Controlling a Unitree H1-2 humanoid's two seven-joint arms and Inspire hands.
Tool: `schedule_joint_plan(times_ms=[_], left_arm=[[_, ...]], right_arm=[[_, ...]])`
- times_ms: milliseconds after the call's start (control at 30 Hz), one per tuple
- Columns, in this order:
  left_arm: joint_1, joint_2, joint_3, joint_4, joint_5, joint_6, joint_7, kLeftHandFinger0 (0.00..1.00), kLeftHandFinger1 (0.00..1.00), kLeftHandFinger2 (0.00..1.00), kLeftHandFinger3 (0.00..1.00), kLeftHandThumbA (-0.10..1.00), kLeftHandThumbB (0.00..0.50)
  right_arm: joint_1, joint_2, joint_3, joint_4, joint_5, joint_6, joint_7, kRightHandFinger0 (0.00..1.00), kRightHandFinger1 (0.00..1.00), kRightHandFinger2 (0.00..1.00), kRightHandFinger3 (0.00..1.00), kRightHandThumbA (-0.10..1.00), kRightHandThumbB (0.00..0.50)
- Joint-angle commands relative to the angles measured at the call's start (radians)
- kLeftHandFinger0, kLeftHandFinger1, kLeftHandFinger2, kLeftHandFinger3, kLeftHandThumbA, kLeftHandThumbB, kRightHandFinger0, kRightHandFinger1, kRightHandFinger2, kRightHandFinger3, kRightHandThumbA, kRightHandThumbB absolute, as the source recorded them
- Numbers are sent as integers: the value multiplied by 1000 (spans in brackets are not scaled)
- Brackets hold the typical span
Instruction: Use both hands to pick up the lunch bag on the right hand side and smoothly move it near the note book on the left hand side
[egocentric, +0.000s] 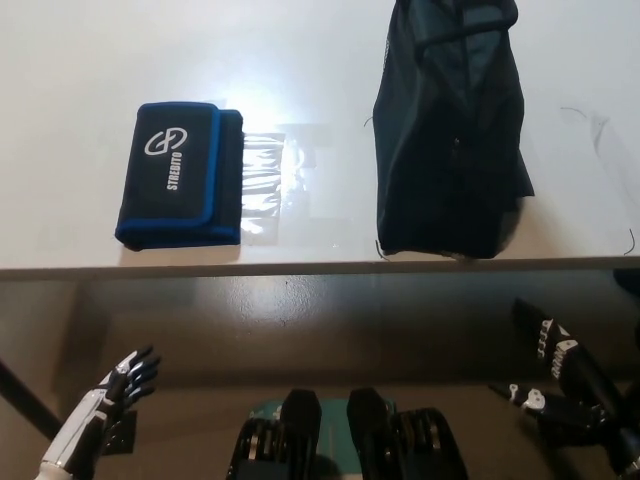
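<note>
A dark lunch bag (450, 130) lies on the white table (300, 60) at the right, reaching up past the picture's top edge. At the left lies a black notebook case (182, 175) with blue trim and a white logo. Both hands hang below the table's front edge, well apart from the bag. My white left hand (125, 380) sits at the lower left with its fingers spread and holds nothing. My black right hand (560, 385) is at the lower right, fingers apart and empty.
Clear tape strips (265, 185) lie on the table beside the notebook case. The table's front edge (300, 268) runs across the picture's middle, with floor below it. A thin dark cord (600, 130) lies at the far right.
</note>
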Motion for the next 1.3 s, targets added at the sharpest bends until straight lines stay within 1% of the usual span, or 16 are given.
schedule_joint_plan(times_ms=[0,33,67,133,200,367,400,533,600,733,800,867,967,1000,1067,1267], left_arm=[[12,29,-2,-108,-47,8,-49,1000,1000,1000,1000,1000,446],[12,31,-1,-127,-50,-5,-54,1000,1000,1000,1000,1000,427],[13,36,-1,-149,-54,-11,-60,1000,1000,1000,1000,1000,418],[13,43,1,-192,-57,3,-64,1000,1000,1000,1000,1000,449],[5,44,4,-249,-54,5,-63,1000,1000,1000,1000,1000,432],[-32,30,11,-336,-66,29,-49,1000,1000,1000,1000,1000,444],[-40,32,12,-357,-68,49,-48,1000,1000,1000,1000,1000,460],[-84,30,19,-384,-73,61,-41,1000,1000,1000,1000,1000,450],[-126,29,25,-368,-73,51,-38,1000,1000,1000,1000,1000,437],[-183,21,29,-358,-64,97,-21,1000,1000,1000,1000,1000,484],[-227,13,30,-335,-76,112,-19,1000,1000,1000,1000,1000,462],[-270,2,29,-299,-85,110,-20,1000,1000,1000,1000,1000,464],[-330,-13,26,-258,-94,113,-22,1000,1000,1000,1000,1000,461],[-359,-15,23,-238,-97,114,-28,1000,1000,1000,1000,1000,412],[-412,-21,15,-202,-72,112,-27,1000,1000,1000,1000,1000,432],[-543,-52,-1,-73,-5,134,10,1000,1000,1000,1000,1000,423]], right_arm=[[-7,-5,-45,-82,166,13,66,1000,1000,1000,1000,1000,364],[-7,-4,-49,-94,184,13,72,1000,1000,1000,1000,1000,359],[-6,-5,-54,-109,198,19,75,1000,1000,1000,1000,1000,375],[-4,-8,-58,-139,215,34,79,1000,1000,1000,1000,1000,394],[2,-14,-64,-190,245,63,82,1000,1000,1000,1000,1000,411],[-5,-18,-84,-263,299,108,80,1000,1000,1000,1000,1000,413],[-10,-17,-90,-271,310,112,81,1000,1000,1000,1000,1000,415],[-28,-20,-113,-308,344,149,71,1000,1000,1000,1000,1000,445],[-53,-16,-136,-318,409,182,71,1000,1000,1000,1000,1000,430],[-84,-22,-172,-296,471,207,79,1000,1000,1000,1000,1000,447],[-112,-26,-195,-272,499,212,85,1000,1000,1000,1000,1000,443],[-141,-31,-216,-249,506,214,81,1000,1000,1000,1000,1000,445],[-185,-25,-252,-219,540,227,73,1000,1000,1000,1000,1000,417],[-204,-29,-258,-204,538,223,83,1000,1000,1000,1000,1000,403],[-245,-27,-279,-174,546,239,68,1000,1000,1000,1000,1000,431],[-357,-24,-304,-82,545,240,82,1000,1000,1000,1000,1000,447]])
